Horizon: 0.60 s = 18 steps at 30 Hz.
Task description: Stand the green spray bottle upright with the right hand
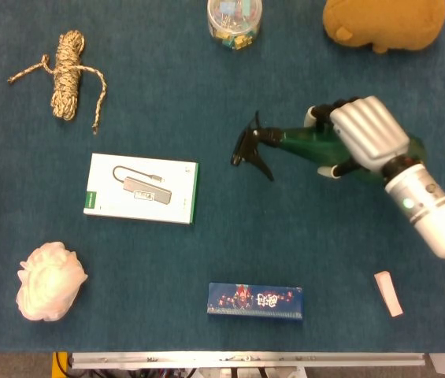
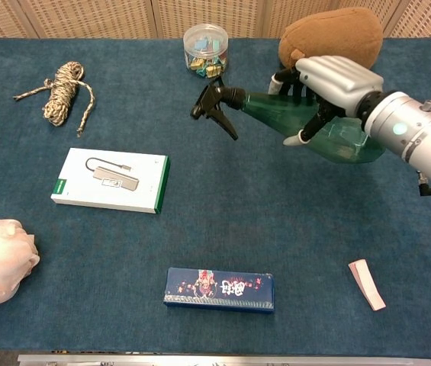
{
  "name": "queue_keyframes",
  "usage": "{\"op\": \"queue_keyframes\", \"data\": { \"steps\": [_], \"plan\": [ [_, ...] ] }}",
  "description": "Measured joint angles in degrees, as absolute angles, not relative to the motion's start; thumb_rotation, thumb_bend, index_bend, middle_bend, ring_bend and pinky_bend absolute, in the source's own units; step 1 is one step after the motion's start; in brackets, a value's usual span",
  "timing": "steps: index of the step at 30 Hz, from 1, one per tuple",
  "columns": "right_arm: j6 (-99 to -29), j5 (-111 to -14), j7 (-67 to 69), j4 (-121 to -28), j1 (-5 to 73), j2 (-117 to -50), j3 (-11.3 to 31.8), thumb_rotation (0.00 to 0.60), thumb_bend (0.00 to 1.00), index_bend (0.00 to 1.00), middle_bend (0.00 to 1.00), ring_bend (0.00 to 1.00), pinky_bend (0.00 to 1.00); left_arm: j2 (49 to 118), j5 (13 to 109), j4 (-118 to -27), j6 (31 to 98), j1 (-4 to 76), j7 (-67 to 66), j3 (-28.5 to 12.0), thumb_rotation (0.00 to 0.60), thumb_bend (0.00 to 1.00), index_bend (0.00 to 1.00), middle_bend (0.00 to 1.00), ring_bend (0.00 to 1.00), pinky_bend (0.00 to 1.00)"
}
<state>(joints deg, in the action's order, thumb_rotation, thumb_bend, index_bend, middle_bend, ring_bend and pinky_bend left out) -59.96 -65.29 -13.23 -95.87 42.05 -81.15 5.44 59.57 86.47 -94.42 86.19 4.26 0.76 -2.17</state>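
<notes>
My right hand [image 1: 364, 134] [image 2: 329, 84] grips the green spray bottle [image 1: 309, 142] [image 2: 276, 112] around its body and holds it in the air above the table. The bottle is tilted, close to level, with its black trigger nozzle [image 1: 250, 148] [image 2: 213, 104] pointing left and slightly up. Its wide base [image 2: 352, 141] points right, under my wrist. My fingers wrap over the top of the bottle and the thumb presses from below. My left hand shows in neither view.
A white box [image 1: 142, 188] lies left of centre, a dark blue box [image 1: 255, 300] near the front edge, a pink slip [image 1: 388, 293] at front right. A brown plush [image 1: 383, 22] and a clip jar [image 1: 234, 19] stand at the back. Rope [image 1: 66, 64] and a pink lump [image 1: 47, 281] lie left.
</notes>
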Motion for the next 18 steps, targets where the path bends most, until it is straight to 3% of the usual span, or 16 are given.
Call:
{"op": "queue_keyframes", "data": {
  "steps": [8, 18],
  "plan": [
    [-67.23, -75.53, 8.96, -91.44, 36.30, -83.15, 5.74, 0.600, 0.08, 0.55, 0.64, 0.55, 0.63, 59.88, 86.07, -94.20, 85.80, 4.37, 0.17, -2.21, 0.600, 0.40, 0.51, 0.54, 0.35, 0.49],
    [-79.01, -85.04, 32.34, -70.17, 30.16, -95.04, 5.36, 0.600, 0.08, 0.55, 0.63, 0.53, 0.63, 60.18, 85.69, -93.90, 85.13, 4.53, -0.50, -2.10, 0.600, 0.40, 0.51, 0.54, 0.35, 0.49]
  ]
}}
